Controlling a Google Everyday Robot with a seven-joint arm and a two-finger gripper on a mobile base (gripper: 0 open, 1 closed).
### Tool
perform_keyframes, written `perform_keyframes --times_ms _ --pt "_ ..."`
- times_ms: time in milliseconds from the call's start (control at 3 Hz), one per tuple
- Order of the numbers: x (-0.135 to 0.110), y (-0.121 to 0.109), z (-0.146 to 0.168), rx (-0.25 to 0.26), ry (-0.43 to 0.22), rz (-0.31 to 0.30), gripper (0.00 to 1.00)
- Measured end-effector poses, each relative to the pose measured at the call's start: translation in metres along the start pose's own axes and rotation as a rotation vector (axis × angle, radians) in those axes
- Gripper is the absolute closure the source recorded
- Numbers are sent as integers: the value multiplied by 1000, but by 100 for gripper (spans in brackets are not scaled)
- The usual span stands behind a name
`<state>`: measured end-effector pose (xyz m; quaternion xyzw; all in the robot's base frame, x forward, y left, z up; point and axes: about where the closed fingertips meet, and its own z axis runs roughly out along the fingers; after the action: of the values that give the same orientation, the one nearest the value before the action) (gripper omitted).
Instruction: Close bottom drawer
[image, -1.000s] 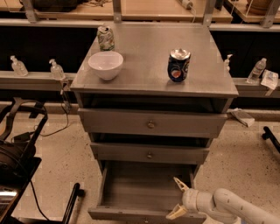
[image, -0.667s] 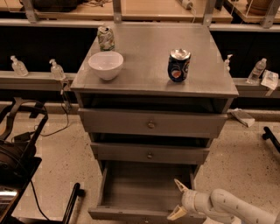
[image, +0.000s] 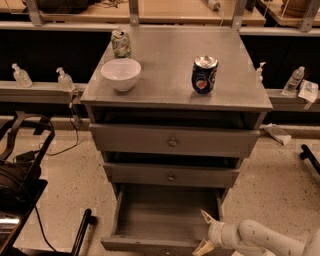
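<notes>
Down low, the bottom drawer (image: 165, 220) hangs pulled out; the claw (image: 206, 232), fingers spread, sits at its front right corner.

Far above the gripper (image: 204, 231), which sits low at the right, a blue can (image: 204, 75) stands on the cabinet top (image: 165, 60). Up and left of it sits a white bowl (image: 121, 74), with a green can (image: 120, 43) just behind.

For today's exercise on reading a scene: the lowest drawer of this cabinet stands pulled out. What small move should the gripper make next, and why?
Probably a short push toward the cabinet. The bottom drawer is wide open, and the gripper, fingers spread, sits at the right end of its front, so pressing there should start sliding it in.
</notes>
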<state>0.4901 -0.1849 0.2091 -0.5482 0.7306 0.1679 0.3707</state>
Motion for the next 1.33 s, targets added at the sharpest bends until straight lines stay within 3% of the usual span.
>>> perform_keyframes --times_ms 333,1000,1333 --pt "6 1 4 5 18 2 0" --pt "12 -3 6 25 35 17 30" --pt "22 -4 8 34 58 37 28"
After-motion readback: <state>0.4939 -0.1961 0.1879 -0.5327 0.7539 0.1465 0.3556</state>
